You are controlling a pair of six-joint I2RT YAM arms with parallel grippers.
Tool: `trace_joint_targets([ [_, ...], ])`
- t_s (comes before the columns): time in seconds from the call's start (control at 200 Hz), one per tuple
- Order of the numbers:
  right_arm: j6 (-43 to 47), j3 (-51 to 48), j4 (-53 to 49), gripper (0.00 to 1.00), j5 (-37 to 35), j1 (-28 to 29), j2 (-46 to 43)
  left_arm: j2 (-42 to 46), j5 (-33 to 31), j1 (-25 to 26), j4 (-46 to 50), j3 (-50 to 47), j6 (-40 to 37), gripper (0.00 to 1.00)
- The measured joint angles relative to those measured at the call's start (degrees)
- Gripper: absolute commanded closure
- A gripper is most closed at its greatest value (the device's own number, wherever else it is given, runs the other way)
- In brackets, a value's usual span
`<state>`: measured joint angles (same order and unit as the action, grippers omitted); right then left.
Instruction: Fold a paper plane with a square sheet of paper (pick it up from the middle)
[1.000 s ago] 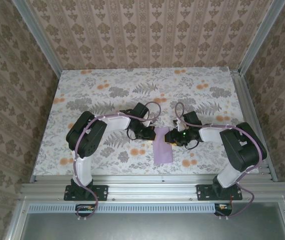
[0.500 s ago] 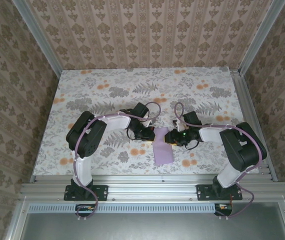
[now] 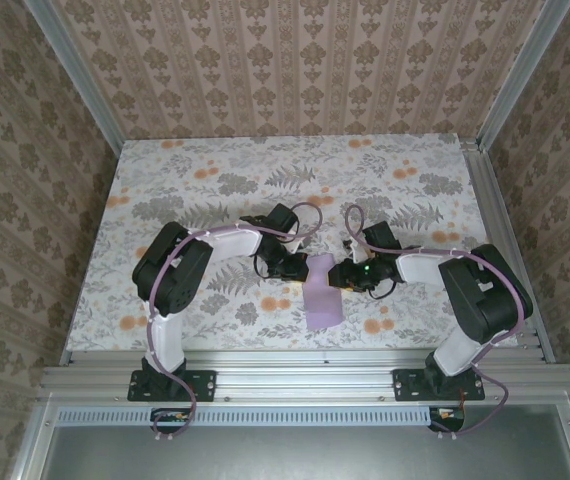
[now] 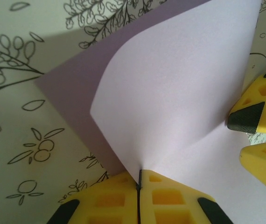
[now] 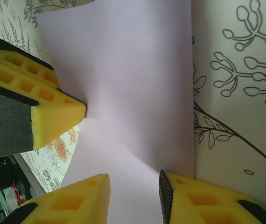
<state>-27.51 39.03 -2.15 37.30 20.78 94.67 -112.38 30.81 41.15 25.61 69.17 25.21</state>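
The pale lilac sheet of paper lies on the floral table between both arms, near the front edge. Its far part is bent up into a curved flap. My left gripper is shut on the sheet, with the flap's lower edge pinched between its yellow fingertips. It comes in from the left. My right gripper stands open over the sheet's right side, its two fingers apart with flat paper between them, and it reaches in from the right. The left gripper's fingers show touching the paper in the right wrist view.
The floral tabletop stretches away behind the arms. Metal rails run along the front edge and patterned walls close in the sides. The right gripper's fingers sit close to the flap's right edge.
The sheet's far end has drawn in and looks a little narrower between the grippers. Both arms have hardly moved.
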Motion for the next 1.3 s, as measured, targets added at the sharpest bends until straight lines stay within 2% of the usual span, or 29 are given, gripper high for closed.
trace_joint_targets([
  [0.205,0.3,0.9,-1.5,0.63,-1.0,0.5,0.3,0.0,-0.9,-0.4,1.8,1.2,-0.8,0.72],
  [0.485,0.6,1.9,-3.3,0.64,-2.8,1.3,0.7,2.1,-5.5,-0.8,6.2,3.9,-1.0,0.63],
  [0.61,0.8,2.2,-3.7,0.64,-3.4,1.6,0.7,4.9,-6.5,-0.5,6.8,4.6,-0.7,0.64],
  [0.885,1.0,2.4,-4.1,0.65,-4.1,2.0,0.6,7.1,-4.9,2.6,3.1,3.1,3.3,0.84],
  [1.3,1.7,2.5,-3.8,0.65,-4.5,2.7,0.6,4.7,-5.0,5.3,-1.5,-2.4,5.7,0.89],
])
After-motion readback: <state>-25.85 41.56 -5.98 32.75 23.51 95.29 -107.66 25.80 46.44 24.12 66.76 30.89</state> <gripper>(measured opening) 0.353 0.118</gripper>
